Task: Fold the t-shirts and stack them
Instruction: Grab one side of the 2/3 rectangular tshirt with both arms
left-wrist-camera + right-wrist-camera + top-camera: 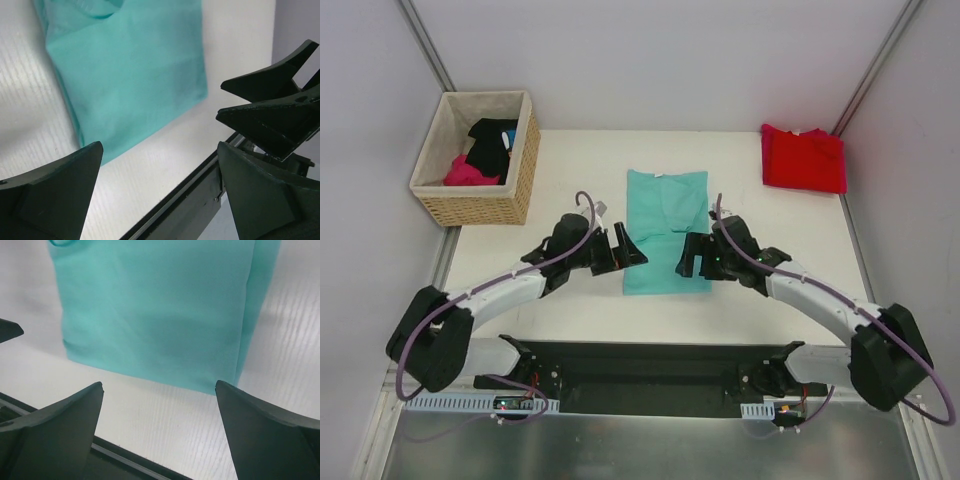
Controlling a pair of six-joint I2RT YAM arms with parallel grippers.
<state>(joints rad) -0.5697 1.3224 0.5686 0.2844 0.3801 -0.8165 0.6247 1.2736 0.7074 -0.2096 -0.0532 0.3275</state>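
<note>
A teal t-shirt (664,228) lies folded into a long strip in the middle of the table, collar at the far end. Its near hem shows in the left wrist view (130,75) and in the right wrist view (160,310). A red t-shirt (804,158) lies folded at the far right corner. My left gripper (632,252) hovers open by the strip's near left edge, nothing between its fingers (55,195). Facing it from the right, my right gripper (687,262) stands open and empty over the strip's near right corner.
A wicker basket (516,190) at the far left holds a black garment (492,146) and a magenta-pink garment (468,172). The table's near edge, with a black rail (660,362), runs just below both grippers. Grey walls close in the back and sides.
</note>
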